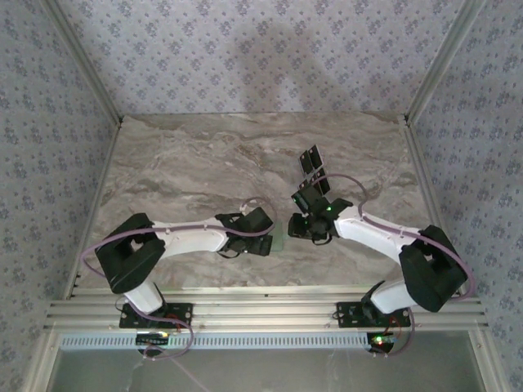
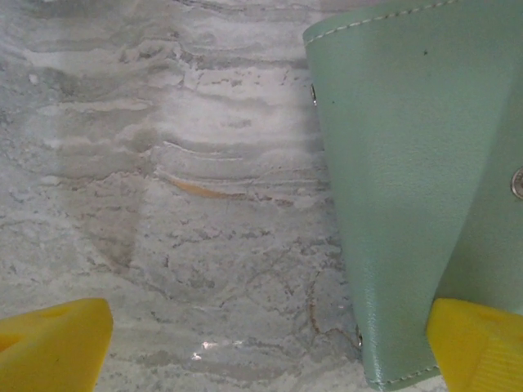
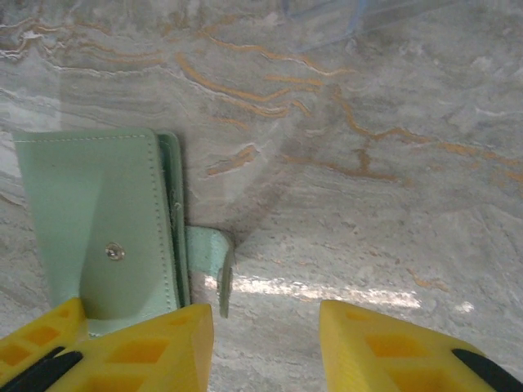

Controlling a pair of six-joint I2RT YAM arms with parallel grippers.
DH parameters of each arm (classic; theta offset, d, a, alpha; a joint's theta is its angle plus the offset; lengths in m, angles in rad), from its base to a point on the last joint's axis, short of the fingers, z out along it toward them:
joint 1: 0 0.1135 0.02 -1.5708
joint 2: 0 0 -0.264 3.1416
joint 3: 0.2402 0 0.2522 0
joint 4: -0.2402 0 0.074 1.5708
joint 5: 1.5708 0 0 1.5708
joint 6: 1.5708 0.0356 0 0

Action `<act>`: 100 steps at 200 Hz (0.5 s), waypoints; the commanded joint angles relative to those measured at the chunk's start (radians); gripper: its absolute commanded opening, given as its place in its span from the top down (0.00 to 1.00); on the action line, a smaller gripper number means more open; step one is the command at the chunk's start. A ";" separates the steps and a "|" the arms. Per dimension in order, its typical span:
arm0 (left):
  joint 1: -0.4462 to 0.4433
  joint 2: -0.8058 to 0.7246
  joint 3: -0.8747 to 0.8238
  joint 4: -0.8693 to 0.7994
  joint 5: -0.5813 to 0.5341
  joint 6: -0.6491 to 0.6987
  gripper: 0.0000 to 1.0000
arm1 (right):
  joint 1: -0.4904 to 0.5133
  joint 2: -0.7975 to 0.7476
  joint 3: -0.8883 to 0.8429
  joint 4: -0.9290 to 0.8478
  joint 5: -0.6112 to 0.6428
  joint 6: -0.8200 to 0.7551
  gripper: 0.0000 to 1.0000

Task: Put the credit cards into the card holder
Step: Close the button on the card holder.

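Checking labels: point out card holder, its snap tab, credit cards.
card holder (image 3: 98, 204), right wrist view, outer face.
snap tab (image 3: 206, 249), right wrist view, strap middle.
credit cards (image 1: 310, 158), top external view, farthest card's face.

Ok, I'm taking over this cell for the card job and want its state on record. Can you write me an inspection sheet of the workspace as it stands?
Surface: marble-pattern table, no spills seen.
Job's things: green card holder lies folded on the table, snap tab undone; black credit cards lie beyond the right arm, count unclear.
Clutter: nothing seen.
Grippers: left end effector wide open, one finger at the holder's edge; right end effector open, bare table between its fingers, holder beside one finger.
Cables: lilac cables run along both arms, no snag seen.
Surroundings: patterned wall panels on three sides; metal rail at the near edge.
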State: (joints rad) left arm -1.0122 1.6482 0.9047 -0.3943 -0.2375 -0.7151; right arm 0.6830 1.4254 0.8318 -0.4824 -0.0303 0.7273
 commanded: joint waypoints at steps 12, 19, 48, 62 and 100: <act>-0.009 0.015 0.007 -0.056 -0.026 0.005 0.01 | 0.004 0.020 0.038 -0.009 0.001 -0.020 0.60; -0.009 0.015 0.005 -0.053 -0.028 0.002 0.01 | 0.003 0.023 0.038 -0.009 0.000 -0.023 0.60; -0.009 0.009 -0.001 -0.047 -0.026 -0.004 0.01 | 0.002 0.034 0.043 -0.011 -0.001 -0.032 0.63; -0.009 0.007 -0.005 -0.043 -0.025 -0.007 0.01 | 0.001 0.041 0.046 -0.007 -0.001 -0.034 0.64; -0.008 0.006 -0.017 -0.032 -0.024 -0.014 0.01 | -0.001 0.056 0.050 0.003 -0.003 -0.037 0.69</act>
State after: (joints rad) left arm -1.0157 1.6482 0.9051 -0.3950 -0.2478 -0.7193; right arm 0.6830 1.4662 0.8513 -0.4789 -0.0307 0.7082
